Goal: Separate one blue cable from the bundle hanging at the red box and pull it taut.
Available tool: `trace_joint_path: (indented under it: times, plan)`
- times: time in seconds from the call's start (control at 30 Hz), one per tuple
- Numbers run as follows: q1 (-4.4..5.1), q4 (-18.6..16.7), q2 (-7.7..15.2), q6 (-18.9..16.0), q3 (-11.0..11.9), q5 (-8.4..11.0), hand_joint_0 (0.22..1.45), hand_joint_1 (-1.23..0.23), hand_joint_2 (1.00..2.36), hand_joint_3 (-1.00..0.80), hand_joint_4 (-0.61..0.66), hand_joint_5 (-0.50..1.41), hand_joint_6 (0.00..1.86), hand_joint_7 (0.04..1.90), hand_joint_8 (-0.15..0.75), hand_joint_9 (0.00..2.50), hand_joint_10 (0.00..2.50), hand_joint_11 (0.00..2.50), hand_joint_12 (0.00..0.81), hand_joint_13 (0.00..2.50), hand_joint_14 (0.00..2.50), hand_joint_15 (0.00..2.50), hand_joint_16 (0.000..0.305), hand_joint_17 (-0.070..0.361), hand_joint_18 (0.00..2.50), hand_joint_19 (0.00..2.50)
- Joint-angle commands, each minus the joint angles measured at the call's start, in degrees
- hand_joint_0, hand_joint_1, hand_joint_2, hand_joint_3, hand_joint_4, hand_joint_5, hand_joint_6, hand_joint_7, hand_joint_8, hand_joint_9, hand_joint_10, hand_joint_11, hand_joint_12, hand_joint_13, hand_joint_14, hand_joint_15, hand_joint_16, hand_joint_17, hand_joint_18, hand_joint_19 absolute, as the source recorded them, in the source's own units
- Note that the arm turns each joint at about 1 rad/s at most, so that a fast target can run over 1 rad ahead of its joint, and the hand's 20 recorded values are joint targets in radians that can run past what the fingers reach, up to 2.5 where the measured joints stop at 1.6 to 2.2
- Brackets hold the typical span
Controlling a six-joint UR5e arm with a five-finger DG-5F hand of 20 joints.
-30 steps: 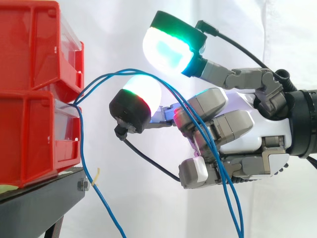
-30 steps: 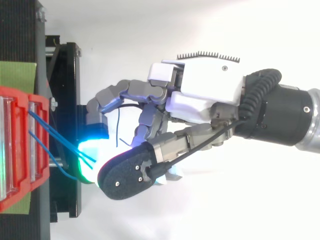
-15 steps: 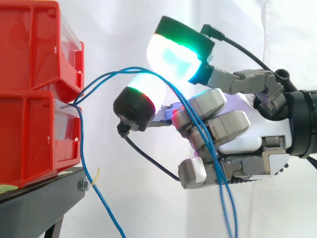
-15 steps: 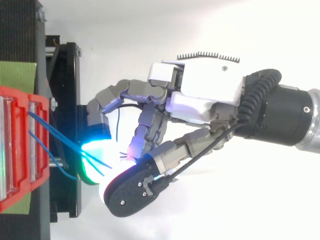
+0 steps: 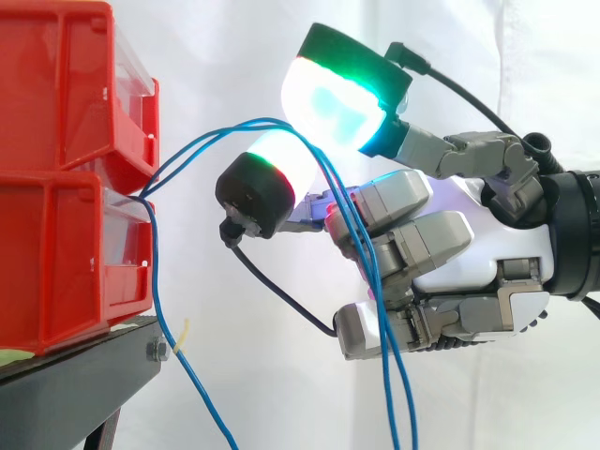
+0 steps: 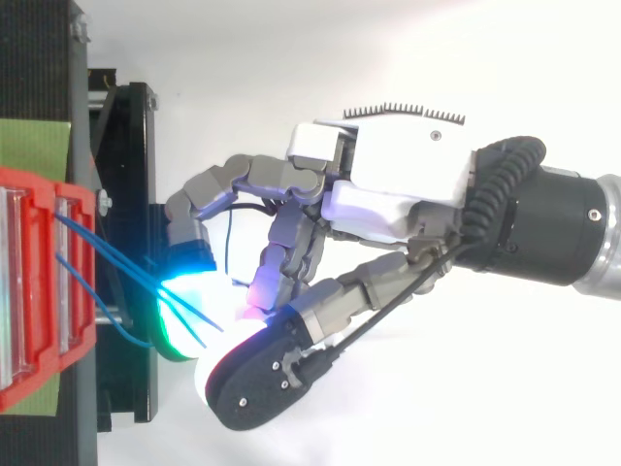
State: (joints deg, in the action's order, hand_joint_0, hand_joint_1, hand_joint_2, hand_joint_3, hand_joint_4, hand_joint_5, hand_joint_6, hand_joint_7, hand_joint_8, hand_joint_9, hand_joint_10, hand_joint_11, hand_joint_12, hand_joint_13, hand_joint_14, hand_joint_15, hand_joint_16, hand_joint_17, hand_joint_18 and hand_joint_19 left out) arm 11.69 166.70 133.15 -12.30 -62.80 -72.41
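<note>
Two blue cables (image 5: pixel 253 123) leave the front of the bins at the seam between upper red bin (image 5: pixel 66 84) and lower red bin (image 5: pixel 66 262). From there they climb up and right in a shallow arc, peak near the top of the hand (image 5: pixel 469 234), then bend hard and drop almost straight down across its near side to the bottom edge of the side view. So the long axis is roughly level from bins to hand and vertical after it. The arc looks slack, not a straight line.

A third blue strand (image 5: pixel 156 272) hangs from the same seam, down the lower bin's front, then slants down and right past the black stand (image 5: pixel 75 384), well apart from the hand.

The top view shows the cables running from the bin fronts diagonally to the hand.

The hand comes in from the right, reaching toward the bins and stopping short of them. Can't tell whether it's clamped on the cables or they just lie across it.

Both bins have clear front panels; their contents can't be made out. A small yellow tie (image 5: pixel 183 333) sits just beside the stand's corner.
</note>
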Motion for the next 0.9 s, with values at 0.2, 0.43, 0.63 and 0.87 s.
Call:
trace_joint_path:
  times: [0.2, 0.43, 0.63, 0.87]
  plan:
    - [0.0, 0.03, 0.0, 0.0, -0.04, -0.01, 0.52, -0.77, 1.0, -0.5, -0.27, -0.02, 0.79, 1.17, 0.255, 1.6, 0.02, 1.03, 0.289, 1.56, 0.02, 1.36, 0.044, 0.1, 1.04, 0.79]
    - [0.0, -0.06, 0.0, 0.0, -0.04, -0.01, 0.56, -0.66, 1.0, -0.5, -0.17, 0.0, 0.71, 1.22, 0.252, 1.59, 0.03, 0.94, 0.284, 1.55, 0.03, 1.35, 0.044, 0.1, 1.01, 0.8]
    - [0.0, 0.03, 0.0, -0.18, -0.04, -0.01, 0.6, -0.84, 1.01, -0.39, -0.13, -0.03, 0.77, 1.3, 0.278, 1.52, 0.03, 1.09, 0.296, 1.52, 0.03, 1.36, 0.044, 0.1, 0.98, 0.82]
    - [0.0, 0.03, 0.0, -0.18, -0.22, -0.01, 0.78, -0.96, 1.01, -0.34, -0.06, -0.15, 0.94, 1.27, 0.297, 1.32, 0.02, 1.39, 0.312, 1.41, 0.02, 1.36, 0.046, 0.105, 0.94, 0.77]
